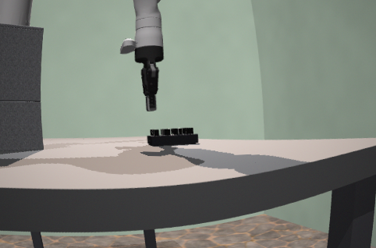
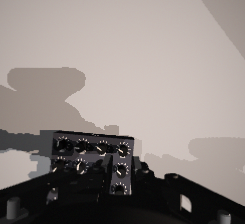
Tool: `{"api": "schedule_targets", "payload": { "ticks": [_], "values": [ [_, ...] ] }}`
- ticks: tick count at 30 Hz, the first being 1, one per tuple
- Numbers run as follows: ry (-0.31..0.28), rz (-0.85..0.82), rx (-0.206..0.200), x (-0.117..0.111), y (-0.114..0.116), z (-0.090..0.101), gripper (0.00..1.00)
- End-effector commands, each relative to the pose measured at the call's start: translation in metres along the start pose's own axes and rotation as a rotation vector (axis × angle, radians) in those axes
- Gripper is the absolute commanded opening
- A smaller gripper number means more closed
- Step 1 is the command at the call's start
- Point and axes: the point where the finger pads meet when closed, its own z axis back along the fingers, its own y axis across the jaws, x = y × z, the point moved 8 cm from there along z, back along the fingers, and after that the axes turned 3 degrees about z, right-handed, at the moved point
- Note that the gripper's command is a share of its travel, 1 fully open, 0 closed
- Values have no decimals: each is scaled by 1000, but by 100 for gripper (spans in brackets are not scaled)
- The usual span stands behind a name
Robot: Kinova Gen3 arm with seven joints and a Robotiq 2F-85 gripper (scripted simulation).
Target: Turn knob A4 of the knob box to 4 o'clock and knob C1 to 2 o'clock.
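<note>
The table is pale and pinkish on top, with a thick dark edge and dark legs. Big grey shadows lie across it. The wall behind is soft green, and the floor at the bottom of the outside view looks like brown stone. A dark grey block stands at the left edge, with a grey arm part going up from it.

The knob box is small and black. It sits on the table near the middle of the outside view, on its own shadow. The gripper hangs in the air right above the box's left end, not touching it. Its fingers are pulled close together, and they pinch nothing.

The outside view shows the box from the side, so the knobs are only little bumps. It also shows the lower part of the grey arm coming down from the top.

The wrist view looks down on the knob box, in the lower middle of that picture. There the knobs show white marks around them. The dark gripper parts hide the nearer knobs.
</note>
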Motion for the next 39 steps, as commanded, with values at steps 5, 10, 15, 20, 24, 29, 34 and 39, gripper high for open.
{"api": "schedule_targets", "payload": {
  "ticks": [5, 10, 15, 20, 24, 29, 34, 39],
  "values": [
    [1, 3, -2, 0, 1, -4, 19],
    [1, 3, -2, 0, 1, -10, 19],
    [1, 3, -2, 0, 1, -17, 19],
    [1, 3, -2, 0, 1, -22, 19],
    [1, 3, -2, 0, 1, -26, 19],
    [1, 3, -2, 0, 1, -32, 19],
    [1, 3, -2, 0, 1, -37, 19],
    [1, 3, -2, 0, 1, -38, 19]
  ]
}}
